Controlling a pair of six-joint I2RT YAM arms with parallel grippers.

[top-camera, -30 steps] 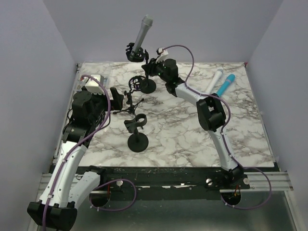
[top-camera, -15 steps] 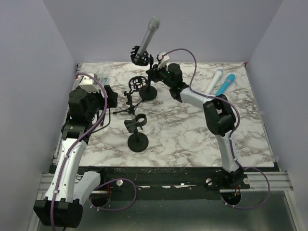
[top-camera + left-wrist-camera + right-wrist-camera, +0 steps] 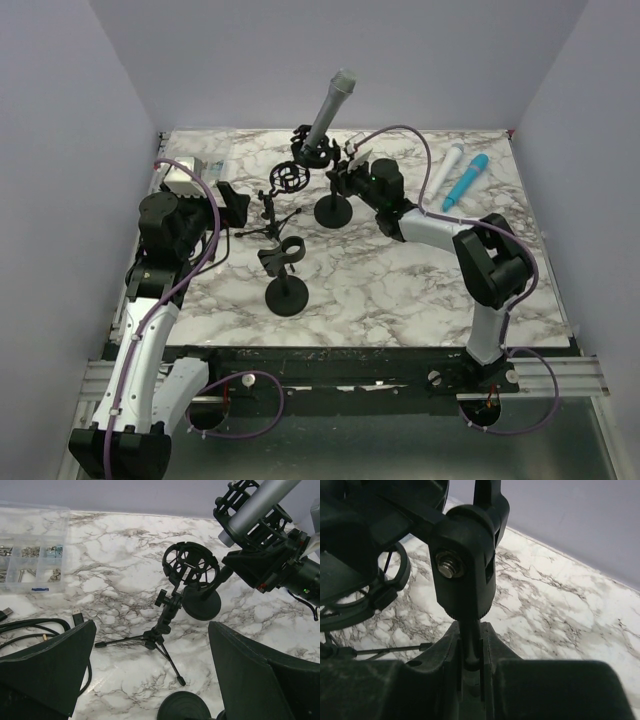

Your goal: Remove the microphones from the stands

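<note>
Microphone (image 3: 332,100), grey and slim, seated in its black shock mount (image 3: 318,152) atop the stand (image 3: 333,210), head angled up toward the back wall, over the far middle of the marble table (image 3: 400,290). Round base of that stand just right of a small tripod (image 3: 161,636).

Right gripper (image 3: 471,666) pinched shut on the stand's thin post (image 3: 471,640), just below the pivot knuckle (image 3: 465,570), one finger pressed to each side of the rod. Microphone itself untouched by either arm.

Left gripper (image 3: 228,200) spread wide and holding nothing, poised over the table's left side, facing the cluster of stands.

Between the two arms, an empty cage mount (image 3: 191,565) tilted on the tripod, close beside the held stand's base. Nearer the arm bases, a clip stand (image 3: 285,290) upright on its own round foot, apart from the rest.

At the far right of the table, a white microphone (image 3: 447,165) and a blue microphone (image 3: 468,177) lying side by side. At the far left corner, a clear organizer box (image 3: 30,565) of small parts, black cables (image 3: 30,627) coiled just in front of it.
</note>
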